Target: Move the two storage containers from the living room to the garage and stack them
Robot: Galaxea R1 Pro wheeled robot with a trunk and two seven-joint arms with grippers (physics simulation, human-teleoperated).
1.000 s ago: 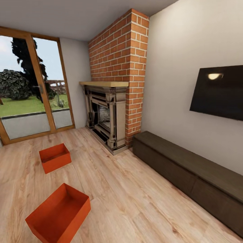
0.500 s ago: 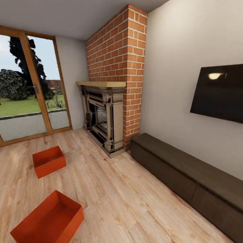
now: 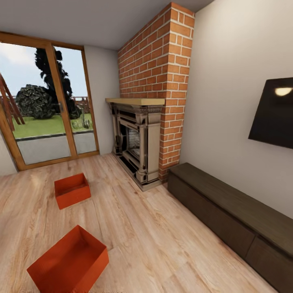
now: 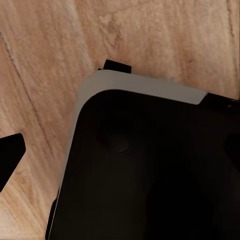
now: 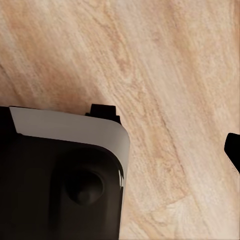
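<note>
The robot is in the living room, and the two storage containers sit on the light wood floor [image 3: 162,240]. The near container [image 3: 69,262] is far out from the fireplace [image 3: 136,146], low in the head view. The far container [image 3: 72,190] lies between the near one and the glass doors [image 3: 44,110], closer to the fireplace. The two are well apart. Both stand flat with the open side up, and both look empty.

Each wrist view looks down past a dark part of the robot's body [image 4: 145,170] at bare wood planks. A small black tip shows at the edge of each wrist view, but I cannot tell if the fingers of either arm are spread or pressed together.

I think the step now is to get to the near container. To do it well, the robot should turn toward it and roll up slowly until it sits right in front, in the middle between both arms. It should stop before the base bumps the container and pushes it away. The walls are thin and straight, so a good hold is likely one arm on each short wall. It should stay away from the long dark cabinet [image 3: 228,211] beside the fireplace while it turns.
</note>
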